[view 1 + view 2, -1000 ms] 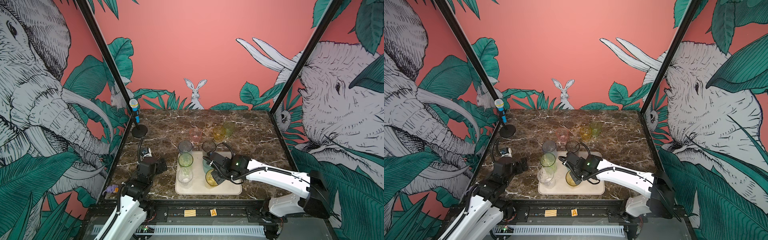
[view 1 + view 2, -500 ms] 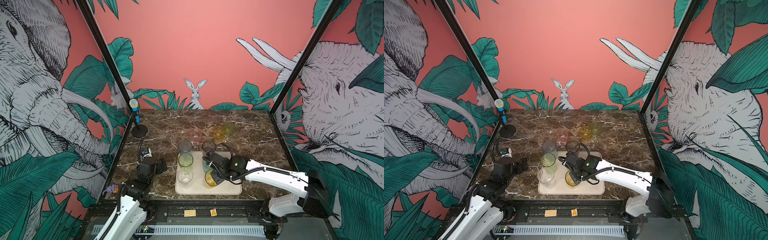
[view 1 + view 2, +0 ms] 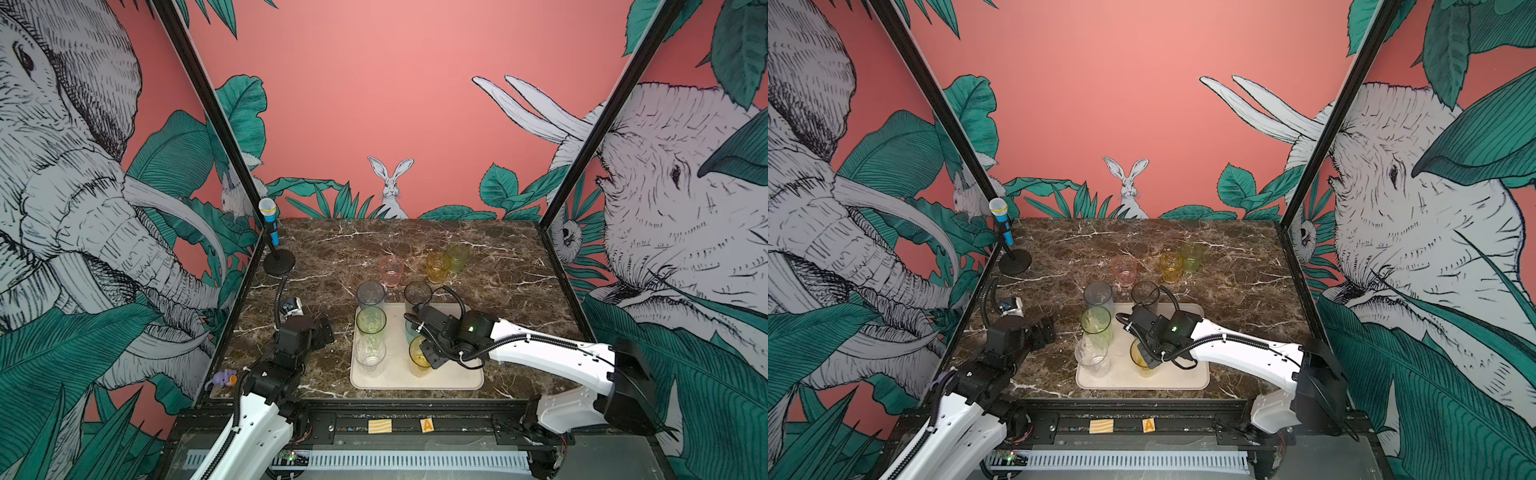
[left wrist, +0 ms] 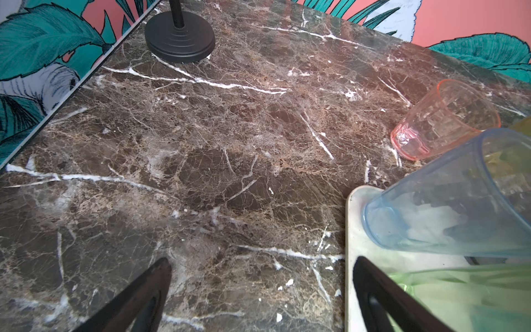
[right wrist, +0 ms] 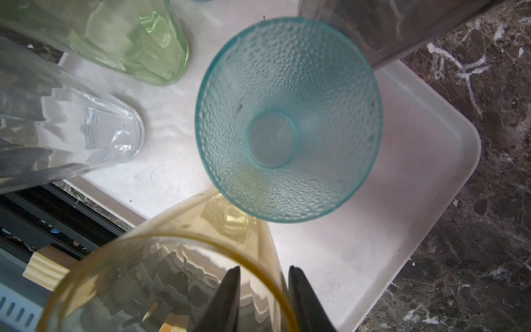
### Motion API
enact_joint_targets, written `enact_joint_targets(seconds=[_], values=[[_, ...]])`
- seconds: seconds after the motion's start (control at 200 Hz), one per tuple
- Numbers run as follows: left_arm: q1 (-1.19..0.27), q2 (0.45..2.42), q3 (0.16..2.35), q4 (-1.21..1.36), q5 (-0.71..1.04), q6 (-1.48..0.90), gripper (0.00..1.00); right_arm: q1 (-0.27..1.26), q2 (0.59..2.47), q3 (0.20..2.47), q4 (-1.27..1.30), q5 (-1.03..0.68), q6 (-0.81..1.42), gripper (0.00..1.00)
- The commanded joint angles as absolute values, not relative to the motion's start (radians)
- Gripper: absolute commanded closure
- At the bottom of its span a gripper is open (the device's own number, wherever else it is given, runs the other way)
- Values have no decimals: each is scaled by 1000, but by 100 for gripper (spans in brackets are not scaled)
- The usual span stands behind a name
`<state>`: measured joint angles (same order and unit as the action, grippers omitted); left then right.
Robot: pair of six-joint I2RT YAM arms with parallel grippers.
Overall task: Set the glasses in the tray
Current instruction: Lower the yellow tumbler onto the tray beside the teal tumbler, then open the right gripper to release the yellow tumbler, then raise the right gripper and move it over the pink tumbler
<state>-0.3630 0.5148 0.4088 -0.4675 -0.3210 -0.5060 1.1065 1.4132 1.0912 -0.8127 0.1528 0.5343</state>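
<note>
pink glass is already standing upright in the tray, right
Not quite. The pink glass is standing upright, but on the marble tabletop beyond the tray, not in it. The left wrist view shows bare marble between its base and the tray's corner, and both top views show it past the tray's far edge.

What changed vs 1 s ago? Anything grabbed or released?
The right gripper has eased its jaws apart around the rim of the yellow glass, letting go of it. The glass stands on the tray, and the arm has barely moved. The left gripper stays wide open beside the tray. Nothing else shifted.
</note>
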Motion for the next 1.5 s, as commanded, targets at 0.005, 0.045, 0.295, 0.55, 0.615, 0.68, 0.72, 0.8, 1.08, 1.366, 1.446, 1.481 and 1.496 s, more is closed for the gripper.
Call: enact_joint_targets(seconds=[0.005, 0.045, 0.295, 0.55, 0.615, 0.68, 0.72, 0.8, 1.08, 1.366, 1.446, 1.481, 1.496], values=[[-360, 500, 399, -484, -324, -524, 1, 1114, 1417, 1122, -830, 155, 545, 64], [-360, 497, 399, -486, -325, -525, 1, 1114, 1414, 1128, -835, 153, 546, 62], [-361, 492, 407, -481, -328, -519, 1, 1114, 1375, 1166, -876, 177, 546, 51], [-360, 539, 454, -444, -327, -499, 1, 1115, 1336, 1231, -924, 208, 532, 46], [-359, 556, 469, -438, -328, -494, 1, 1114, 1331, 1251, -933, 219, 531, 46], [-360, 570, 484, -437, -325, -492, 1, 1115, 1328, 1269, -939, 227, 532, 46], [-359, 575, 492, -436, -325, -489, 1, 1114, 1326, 1281, -944, 231, 532, 45], [-360, 580, 503, -433, -326, -485, 1, 1114, 1325, 1304, -955, 246, 531, 45], [-360, 583, 528, -428, -322, -476, 0, 1112, 1333, 1427, -971, 293, 472, 39], [-360, 589, 570, -446, -354, -450, 1, 1065, 1405, 1569, -1008, 295, 393, 37], [-360, 589, 578, -447, -363, -447, 1, 1030, 1437, 1618, -1012, 282, 362, 36], [-359, 588, 583, -445, -366, -443, 0, 1015, 1454, 1643, -1011, 278, 347, 36], [-359, 589, 584, -445, -367, -440, 0, 1009, 1460, 1656, -1010, 274, 342, 36]])
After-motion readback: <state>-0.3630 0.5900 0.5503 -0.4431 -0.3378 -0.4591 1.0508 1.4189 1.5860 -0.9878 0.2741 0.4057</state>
